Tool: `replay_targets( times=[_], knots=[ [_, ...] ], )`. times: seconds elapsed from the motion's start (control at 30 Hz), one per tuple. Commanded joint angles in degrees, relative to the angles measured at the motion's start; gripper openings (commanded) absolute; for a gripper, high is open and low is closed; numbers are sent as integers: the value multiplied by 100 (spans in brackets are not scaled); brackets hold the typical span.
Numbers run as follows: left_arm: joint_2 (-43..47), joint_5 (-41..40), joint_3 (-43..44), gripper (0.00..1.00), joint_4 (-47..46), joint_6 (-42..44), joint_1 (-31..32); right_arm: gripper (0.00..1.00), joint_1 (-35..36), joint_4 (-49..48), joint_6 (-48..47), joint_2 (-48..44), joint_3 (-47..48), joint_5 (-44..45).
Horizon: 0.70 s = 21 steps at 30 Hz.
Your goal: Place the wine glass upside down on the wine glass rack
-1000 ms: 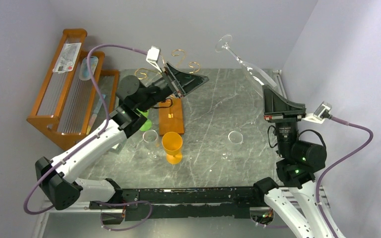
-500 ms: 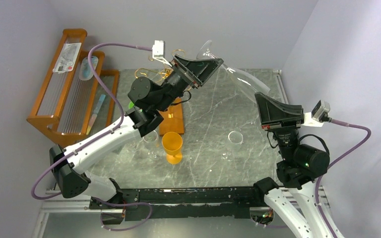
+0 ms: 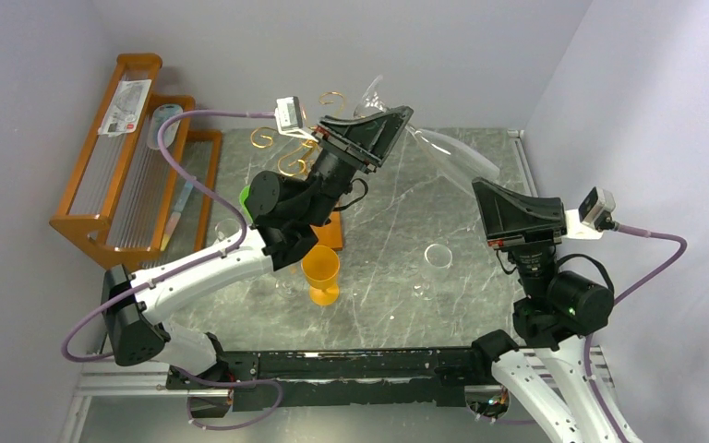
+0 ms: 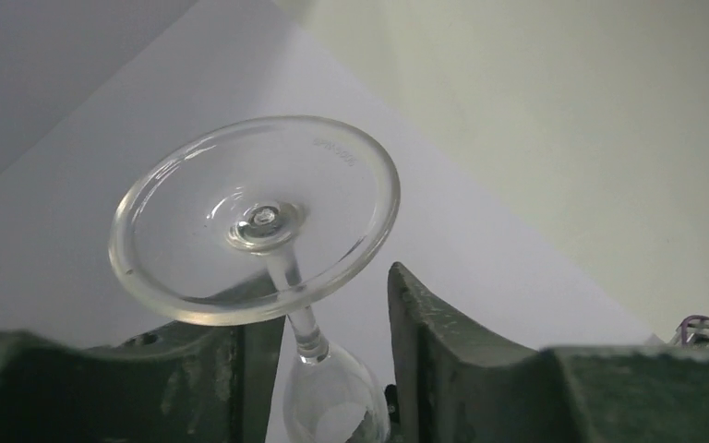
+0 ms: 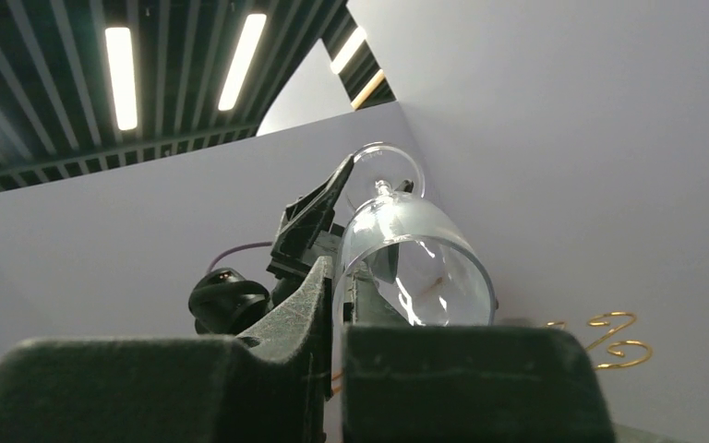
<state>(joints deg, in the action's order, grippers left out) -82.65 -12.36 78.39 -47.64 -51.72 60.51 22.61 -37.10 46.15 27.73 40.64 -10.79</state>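
The clear wine glass [image 3: 443, 148] hangs tilted in the air above the back of the table, foot toward the left. My right gripper [image 3: 482, 189] is shut on the bowl's rim [image 5: 340, 300]. My left gripper [image 3: 383, 118] stands open around the stem [image 4: 300, 314], just under the round foot [image 4: 254, 217]. The stem lies by the left finger [image 4: 194, 378], with a gap to the right finger [image 4: 443, 360]. The gold wire wine glass rack [image 3: 277, 152] stands behind my left arm, its orange-brown base [image 3: 330, 233] mostly hidden.
An orange goblet [image 3: 320, 272] stands on the marble table [image 3: 397, 212] near the front. A clear glass [image 3: 438, 256] sits to its right. The stepped brown wooden shelf [image 3: 129, 157] fills the left side. Walls close in at the back and right.
My left arm rose and swung right from the rack to the glass's stem, its jaws narrowing around it. My right gripper carried the glass leftward and toward the front.
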Motion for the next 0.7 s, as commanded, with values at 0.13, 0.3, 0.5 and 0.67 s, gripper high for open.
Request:
replay_targets(
  times=[0.13, 0.3, 0.5, 0.67],
  knots=[
    [39, -484, -318, 23, -1711, 751, 119, 0, 37, 170, -82, -130, -72, -95],
    [51, -539, -447, 28, -2030, 932, 120, 0, 35, 404, -232, -220, -56, -39],
    [65, -536, -465, 6, -2252, 1262, 120, 0, 33, 791, -304, -148, 89, -275],
    [200, -376, -479, 5, -1967, 1552, 123, 23, 35, 1862, -547, -127, 408, -184]
  ],
)
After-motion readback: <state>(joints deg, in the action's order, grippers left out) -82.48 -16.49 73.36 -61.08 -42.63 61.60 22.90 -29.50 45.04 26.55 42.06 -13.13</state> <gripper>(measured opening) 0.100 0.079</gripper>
